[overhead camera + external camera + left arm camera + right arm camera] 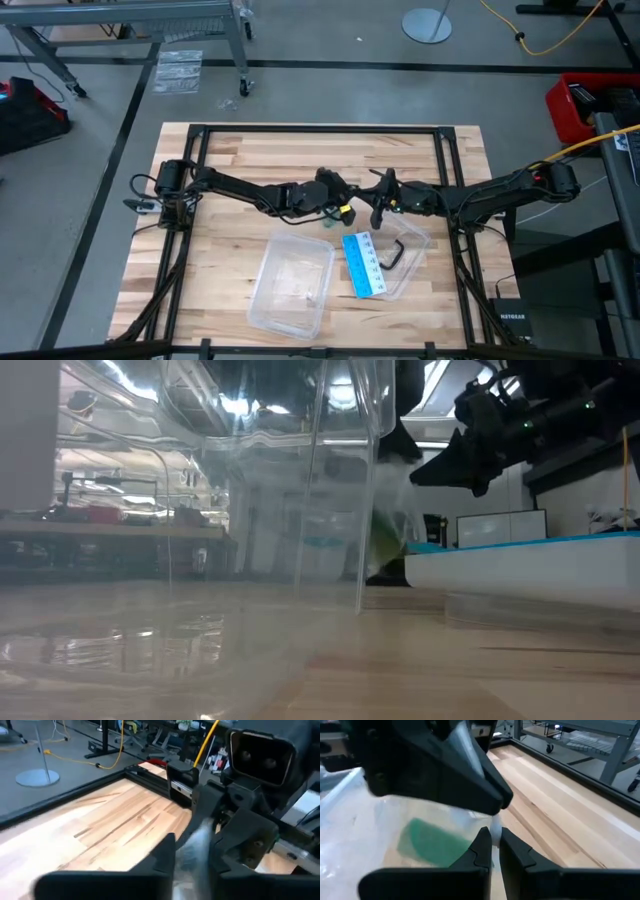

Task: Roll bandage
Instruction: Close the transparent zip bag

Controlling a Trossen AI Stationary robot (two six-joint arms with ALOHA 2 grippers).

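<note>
Both arms meet above the middle of the wooden table [250,160], gripper to gripper, over a clear plastic wrapper [350,820]. The right gripper [494,840] is pinched nearly shut on a thin edge of this wrapper, as its own wrist view shows. The left gripper [487,800] bears on the same film from the opposite side; its fingers stand narrow, and the film runs up between them in the left wrist view, so it appears to clamp the wrapper too. The bandage [432,842], a dark green fabric piece, lies inside the wrapper just beside the two grippers, still enclosed; in the low view it shows as a green patch [385,540] behind a clear plastic container [290,285]. A blue-and-white box [362,265] lies on the table near that container. Judged from this arrangement, the step in hand is unpacking, not yet rolling: the two grippers hold opposed edges of the wrapper. The next move probably calls for pulling these edges apart without losing either pinch, so that the bandage can be freed and laid flat.
</note>
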